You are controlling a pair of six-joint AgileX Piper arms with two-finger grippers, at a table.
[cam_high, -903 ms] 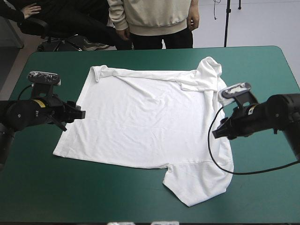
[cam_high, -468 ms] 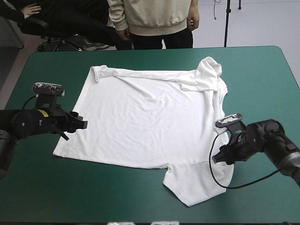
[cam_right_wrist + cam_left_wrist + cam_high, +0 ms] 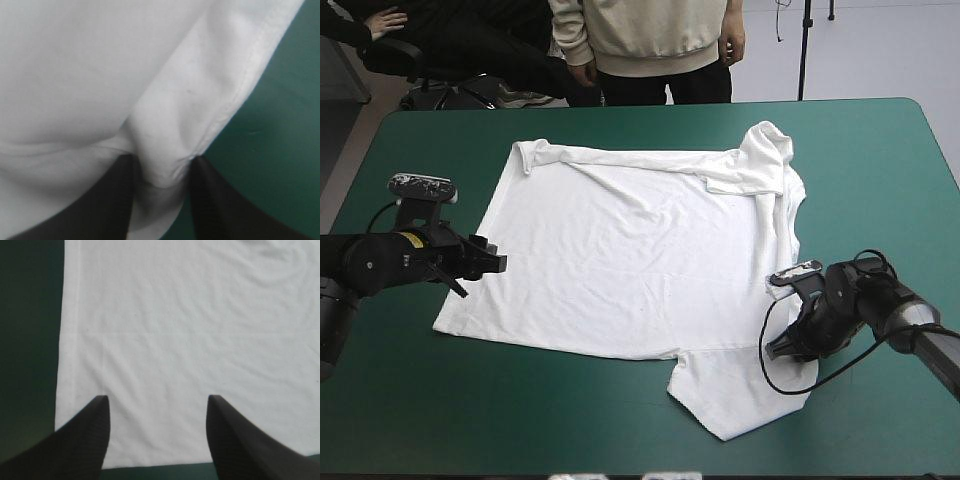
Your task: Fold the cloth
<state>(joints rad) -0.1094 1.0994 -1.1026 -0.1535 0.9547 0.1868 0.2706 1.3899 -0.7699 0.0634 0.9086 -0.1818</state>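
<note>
The white T-shirt lies spread flat on the teal-green cover, its far sleeve folded in and its near sleeve pointing at the table's front edge. My left gripper is open at the shirt's left hem. In the left wrist view it stands over the hem edge with the T-shirt ahead of it. My right gripper is low at the shirt's right side, by the near sleeve. In the right wrist view it is closing around a raised fold of the T-shirt near a stitched edge.
Bare teal-green cover surrounds the shirt, widest at the right and along the front edge. The left wrist view shows a strip of cover beside the hem. Beside the raised fold in the right wrist view lies more cover.
My right gripper has moved toward the table's front edge and down onto the shirt by the near sleeve. The left gripper edged toward the hem earlier, then held still.
</note>
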